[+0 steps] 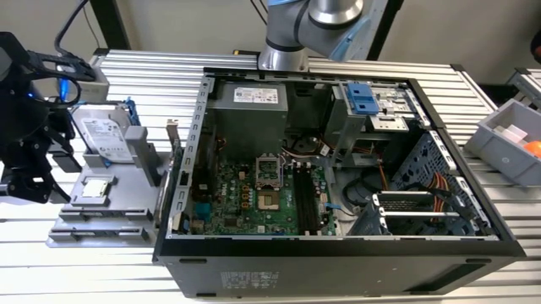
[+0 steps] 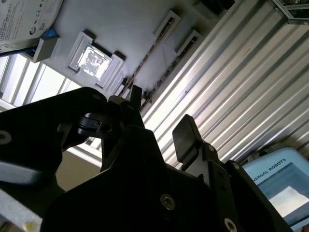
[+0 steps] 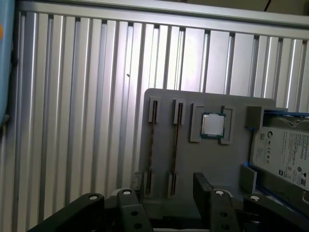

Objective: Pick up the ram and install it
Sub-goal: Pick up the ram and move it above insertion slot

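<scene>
Task barely begun, by my read. The ram (image 3: 175,145) sits on edge in a long slot of the grey holder (image 3: 212,164), seen as a thin dark strip. The neighbouring slot shows a similar strip. Not lifted, not gripped.

The gripper (image 3: 169,184) hangs over the holder's slot end w/ its fingers (image 3: 203,186) spread and nothing between them. Both slots fall in the gap, so I can't tell which stick it's lined up on. Left to do: grasp, lift, carry across, seat in the board.

Around the holder:
- processor chip (image 3: 212,124) in its pocket, just beside the ram slots
- hard drive (image 3: 285,150) in a blue frame at the holder's far end from the slots
- ribbed tabletop (image 3: 72,96) under it all
- open PC case (image 1: 338,256) right next to the holder; the board's memory slots (image 1: 306,199) look unfilled, prob. the target
- grey bin (image 1: 507,136) beyond the case, well apart

In the way: the case's side wall stands between holder and board, and cables plus a drive cage crowd the inside.
</scene>
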